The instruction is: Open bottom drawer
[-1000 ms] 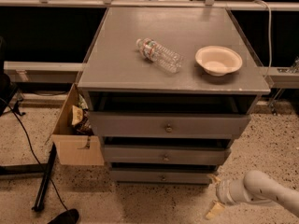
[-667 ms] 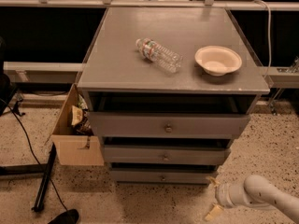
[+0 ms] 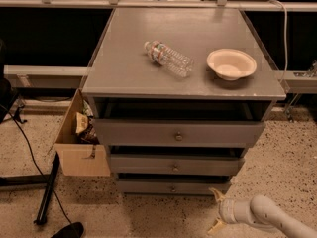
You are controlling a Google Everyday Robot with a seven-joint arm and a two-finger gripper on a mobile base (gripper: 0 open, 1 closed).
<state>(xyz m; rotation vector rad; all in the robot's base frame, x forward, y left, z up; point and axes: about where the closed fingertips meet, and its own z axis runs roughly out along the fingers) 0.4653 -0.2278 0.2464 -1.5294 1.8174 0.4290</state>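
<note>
Speckled floor surrounds the desk, whose bottom drawer, along its lower front edge, looks shut. Near the front right corner the gripper hovers wide open, off the knob; reaching, grasping and pulling are all left.

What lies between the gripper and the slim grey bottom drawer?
Only bare speckled floor, in the camera view; the open two-finger gripper hangs low, right of the slim grey bottom drawer.

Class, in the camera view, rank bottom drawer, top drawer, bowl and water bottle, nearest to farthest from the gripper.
The gripper sits low right, near floor.
1. bottom drawer: just up-left
2. top drawer: higher on cabinet
3. bowl: cabinet top, right
4. water bottle: cabinet top, centre
</note>
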